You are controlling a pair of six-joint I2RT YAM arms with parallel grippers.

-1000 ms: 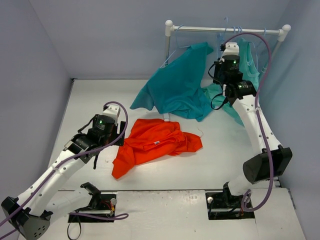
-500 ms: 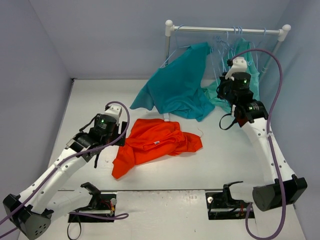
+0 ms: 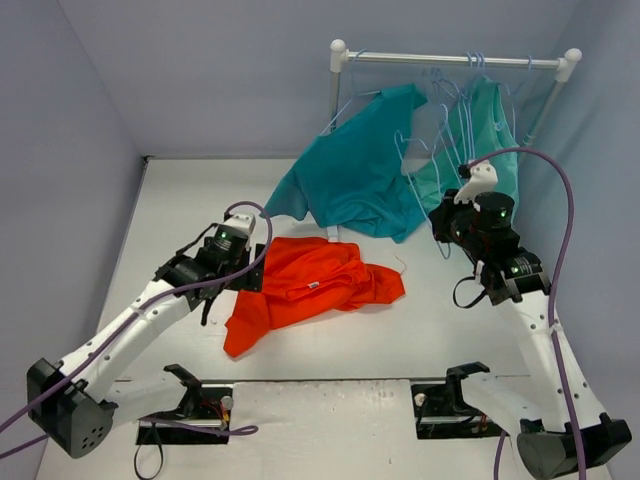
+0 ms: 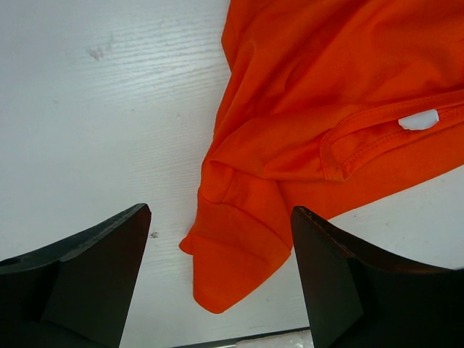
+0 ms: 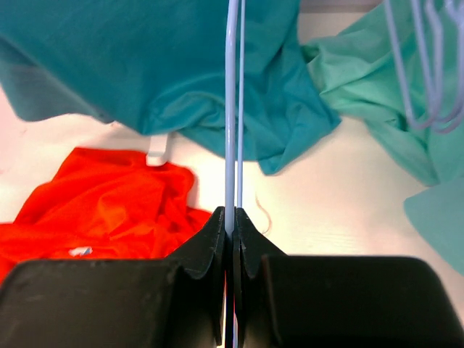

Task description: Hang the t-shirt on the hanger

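The orange-red t-shirt (image 3: 315, 280) lies crumpled on the white table, its white neck label (image 4: 419, 119) showing. My left gripper (image 3: 243, 272) is open and empty just above the shirt's left edge; one sleeve (image 4: 239, 246) lies between the fingers in the left wrist view. My right gripper (image 3: 447, 225) is shut on a thin pale blue hanger (image 3: 418, 165) and holds it in the air, off the rack, right of the t-shirt. In the right wrist view the hanger wire (image 5: 230, 109) runs straight up from the closed jaws, with the t-shirt (image 5: 109, 196) below left.
A white rack (image 3: 455, 60) stands at the back right with several more hangers (image 3: 470, 75). A teal-blue shirt (image 3: 355, 175) and a lighter green-teal garment (image 3: 485, 135) hang from it and drape onto the table behind the t-shirt. Grey walls enclose the left and back.
My right arm has drawn back from the rack toward the near side, carrying the hanger with it. My left gripper has moved right, closer to the t-shirt's left edge.
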